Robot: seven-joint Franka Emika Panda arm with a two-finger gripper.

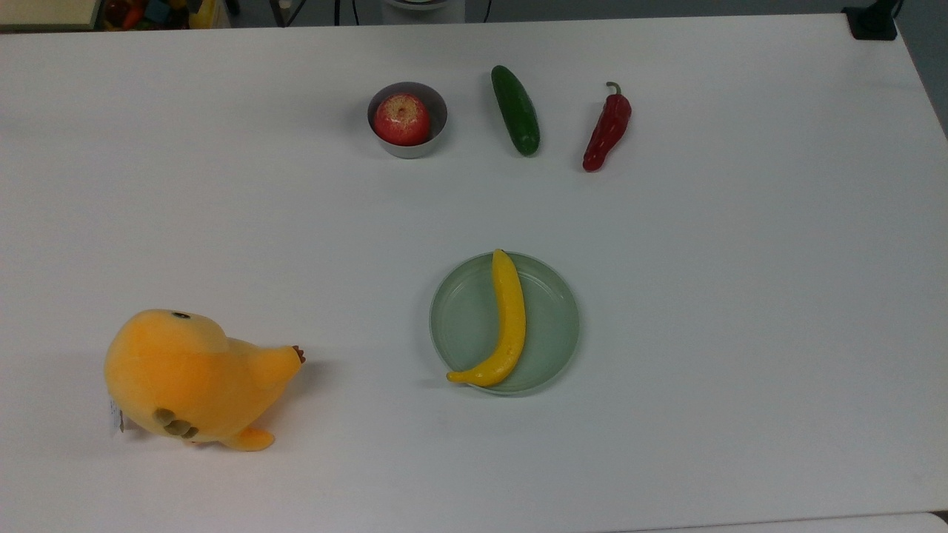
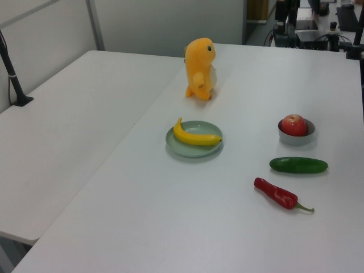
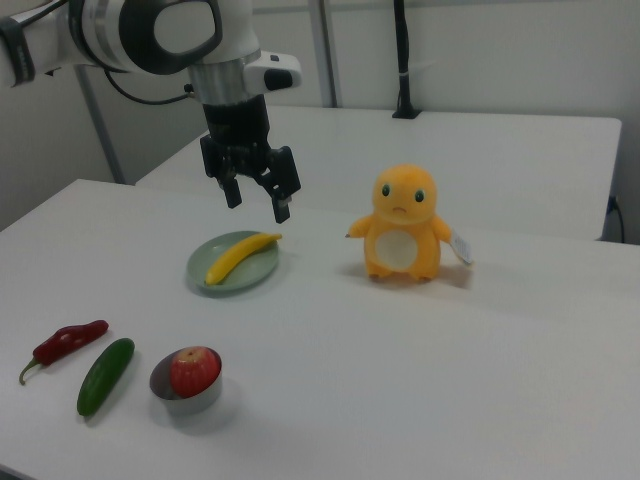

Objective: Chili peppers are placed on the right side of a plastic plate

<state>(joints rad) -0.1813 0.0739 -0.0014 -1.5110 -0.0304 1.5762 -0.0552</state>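
Observation:
The dark-red chili pepper lies flat on the white table, its green stem curving away from the plate. The pale green plastic plate sits mid-table with a yellow banana across it. In the top view the chili is above and to the right of the plate, well apart from it. In the right view my gripper hangs open and empty high in the air, nearer the camera than the plate, fingers pointing down.
A dark green cucumber lies beside the chili, between it and a small grey bowl holding a red apple. An orange plush toy stands at the top view's lower left. A black post rises behind.

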